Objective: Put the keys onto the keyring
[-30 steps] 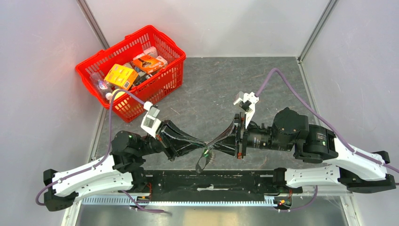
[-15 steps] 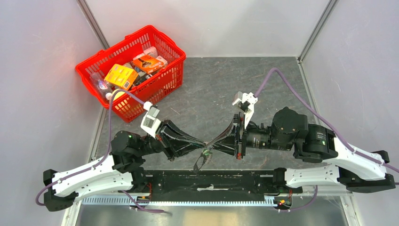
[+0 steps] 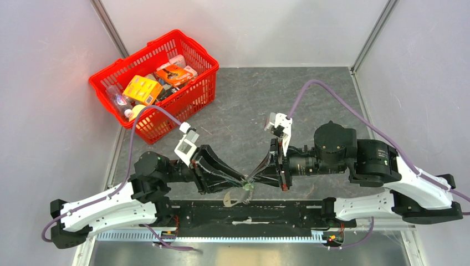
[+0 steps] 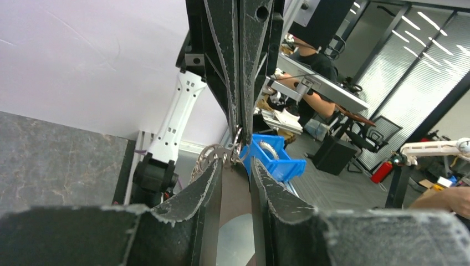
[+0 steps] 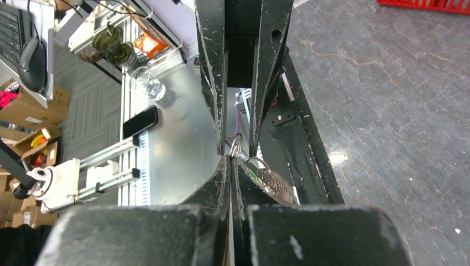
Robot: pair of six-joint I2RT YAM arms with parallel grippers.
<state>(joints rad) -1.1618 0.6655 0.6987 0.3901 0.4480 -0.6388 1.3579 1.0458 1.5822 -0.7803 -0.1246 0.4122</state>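
Observation:
My two grippers meet tip to tip over the near edge of the grey table. My right gripper (image 3: 250,177) (image 5: 230,159) is shut on a thin wire ring, part of the keyring bundle. From it hang the toothed keyring loop (image 5: 275,187) (image 4: 204,160) (image 3: 228,199) and the green-headed key (image 5: 255,172) (image 3: 248,192). My left gripper (image 3: 243,178) (image 4: 237,165) is open. Its fingers straddle the wire ring and the right fingertips, and one finger touches the toothed loop.
A red basket (image 3: 191,52) full of packets stands at the far left of the table. A black rail (image 3: 249,213) runs along the near edge right below the hanging loop. Grey walls stand on both sides.
Both arms have shifted, so the meeting point sits a little lower and nearer the rail. The hanging loop has swung left and turned.

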